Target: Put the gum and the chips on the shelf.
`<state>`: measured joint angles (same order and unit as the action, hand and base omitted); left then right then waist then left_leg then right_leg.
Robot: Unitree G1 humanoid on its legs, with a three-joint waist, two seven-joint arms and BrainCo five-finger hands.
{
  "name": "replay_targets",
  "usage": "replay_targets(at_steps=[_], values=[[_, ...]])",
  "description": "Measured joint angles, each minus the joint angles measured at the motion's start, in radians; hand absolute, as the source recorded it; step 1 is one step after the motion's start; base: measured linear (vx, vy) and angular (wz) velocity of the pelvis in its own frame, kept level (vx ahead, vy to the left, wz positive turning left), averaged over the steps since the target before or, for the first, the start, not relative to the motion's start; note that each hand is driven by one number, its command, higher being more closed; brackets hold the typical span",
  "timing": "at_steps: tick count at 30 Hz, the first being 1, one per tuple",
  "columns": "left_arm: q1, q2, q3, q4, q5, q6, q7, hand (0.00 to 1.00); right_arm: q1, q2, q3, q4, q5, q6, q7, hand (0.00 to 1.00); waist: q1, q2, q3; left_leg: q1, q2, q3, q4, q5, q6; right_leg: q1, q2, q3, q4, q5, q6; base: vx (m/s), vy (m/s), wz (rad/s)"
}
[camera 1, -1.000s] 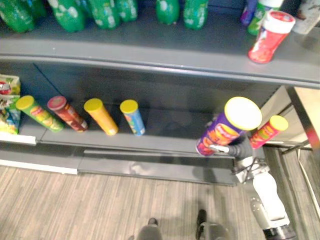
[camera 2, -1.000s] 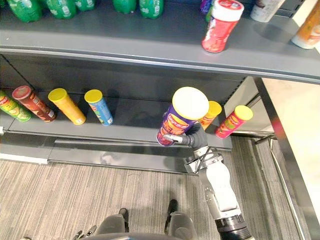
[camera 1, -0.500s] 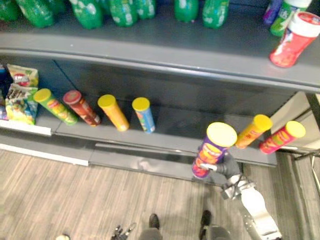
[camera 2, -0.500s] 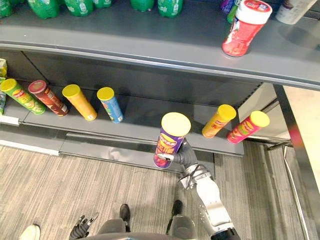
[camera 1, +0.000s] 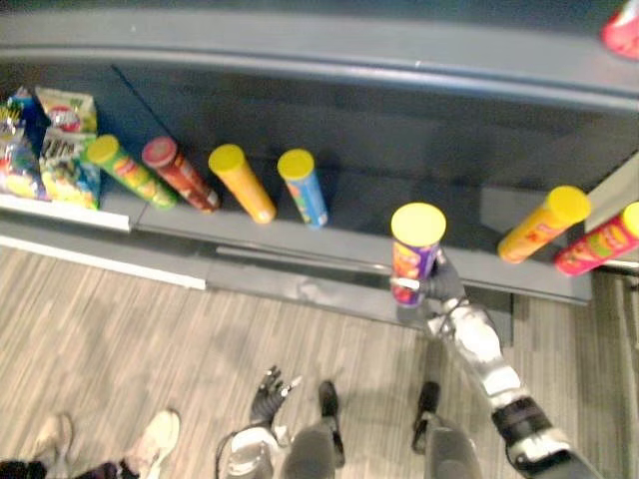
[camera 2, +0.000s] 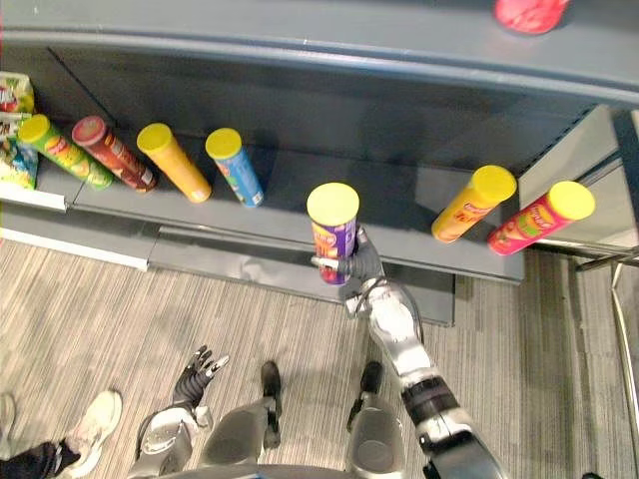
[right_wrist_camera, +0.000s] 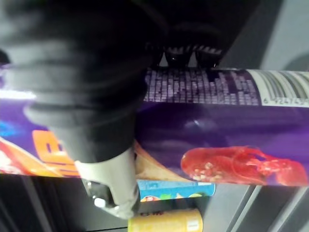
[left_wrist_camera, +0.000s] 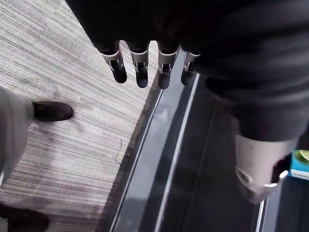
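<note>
A purple chips can with a yellow lid stands upright at the front edge of the lower shelf, in the gap between a blue can and an orange can. My right hand is shut on its lower part. In the right wrist view the thumb wraps the purple can. I cannot tell whether the base rests on the shelf. A red tub shows on the upper shelf. My left hand hangs low over the floor with straight fingers, holding nothing.
Green, dark red and orange cans lean on the lower shelf's left part, and a pink can at its right end. Snack bags fill the far left. A person's shoes are on the striped floor.
The camera has tipped down, so the upper shelf's green bottles have slid out of sight. The purple can went from tilted to upright and down to the lower shelf's front. My left hand came into view.
</note>
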<state>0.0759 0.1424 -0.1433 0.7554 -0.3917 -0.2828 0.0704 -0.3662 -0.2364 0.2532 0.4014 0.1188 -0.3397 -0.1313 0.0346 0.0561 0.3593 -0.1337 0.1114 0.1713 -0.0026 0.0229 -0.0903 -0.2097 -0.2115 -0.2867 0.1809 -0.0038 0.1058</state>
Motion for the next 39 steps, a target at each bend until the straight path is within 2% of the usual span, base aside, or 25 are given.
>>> replay_targets(at_steps=[3,9,12,14,18,21,24,29,39], values=[[-0.014,0.0,-0.045,-0.018,-0.001,0.002,0.0,0.0,-0.145,-0.009,-0.066,0.115,-0.024,0.0,-0.102,1.0,0.009,0.023,0.039,-0.026,-0.014,-0.018,0.009,0.026,0.016,-0.035,-0.018,-0.005,0.034,-0.002,-0.003,0.0,0.019,0.19],[-0.032,-0.002,-0.087,-0.027,-0.04,0.009,0.01,0.0,-0.329,-0.081,-0.091,0.256,-0.033,-0.001,-0.212,1.0,0.048,0.057,0.067,-0.074,-0.027,-0.03,0.044,0.028,0.018,-0.073,-0.032,-0.006,0.067,-0.004,-0.003,-0.02,0.01,0.1],[-0.047,-0.004,-0.091,-0.022,-0.04,0.01,0.015,0.0,-0.424,-0.091,-0.09,0.312,-0.032,-0.001,-0.259,1.0,0.057,0.074,0.088,-0.098,-0.031,-0.048,0.056,0.03,0.02,-0.093,-0.041,-0.014,0.09,-0.012,-0.007,-0.06,-0.006,0.16],[-0.051,-0.005,-0.097,-0.002,-0.04,0.013,0.026,0.0,-0.464,-0.103,-0.091,0.324,-0.032,-0.002,-0.29,1.0,0.077,0.084,0.095,-0.129,-0.032,-0.053,0.068,0.033,0.023,-0.126,-0.047,-0.014,0.114,-0.016,-0.011,-0.06,-0.024,0.06],[-0.052,-0.015,-0.101,0.008,-0.04,0.029,0.041,0.0,-0.501,-0.11,-0.097,0.382,-0.03,-0.002,-0.358,1.0,0.085,0.1,0.102,-0.165,-0.042,-0.076,0.074,0.05,0.028,-0.163,-0.064,-0.029,0.153,-0.029,-0.016,-0.02,-0.035,0.17],[-0.055,-0.024,-0.107,0.023,-0.04,0.03,0.042,0.0,-0.515,-0.111,-0.114,0.402,-0.023,-0.002,-0.388,1.0,0.097,0.106,0.105,-0.182,-0.046,-0.076,0.076,0.056,0.028,-0.188,-0.071,-0.027,0.171,-0.031,-0.018,0.0,-0.037,0.05],[-0.073,-0.032,-0.11,0.046,-0.04,0.03,0.044,0.0,-0.529,-0.116,-0.151,0.402,-0.019,-0.002,-0.421,1.0,0.112,0.126,0.114,-0.199,-0.048,-0.075,0.085,0.059,0.029,-0.21,-0.074,-0.021,0.185,-0.032,-0.02,-0.01,-0.046,0.0],[-0.084,-0.042,-0.126,0.056,-0.067,0.01,0.046,0.0,-0.573,-0.1,-0.167,0.402,0.0,-0.017,-0.436,1.0,0.117,0.147,0.122,-0.239,-0.049,-0.071,0.11,0.06,0.028,-0.265,-0.085,-0.005,0.232,-0.044,-0.027,-0.01,-0.08,-0.03],[-0.113,-0.06,-0.129,0.072,-0.069,0.007,0.079,0.0,-0.574,-0.095,-0.189,0.378,0.0,-0.038,-0.516,1.0,0.158,0.161,0.125,-0.303,-0.039,-0.068,0.117,0.072,0.016,-0.353,-0.087,0.003,0.278,-0.057,-0.04,0.0,-0.104,-0.01]])
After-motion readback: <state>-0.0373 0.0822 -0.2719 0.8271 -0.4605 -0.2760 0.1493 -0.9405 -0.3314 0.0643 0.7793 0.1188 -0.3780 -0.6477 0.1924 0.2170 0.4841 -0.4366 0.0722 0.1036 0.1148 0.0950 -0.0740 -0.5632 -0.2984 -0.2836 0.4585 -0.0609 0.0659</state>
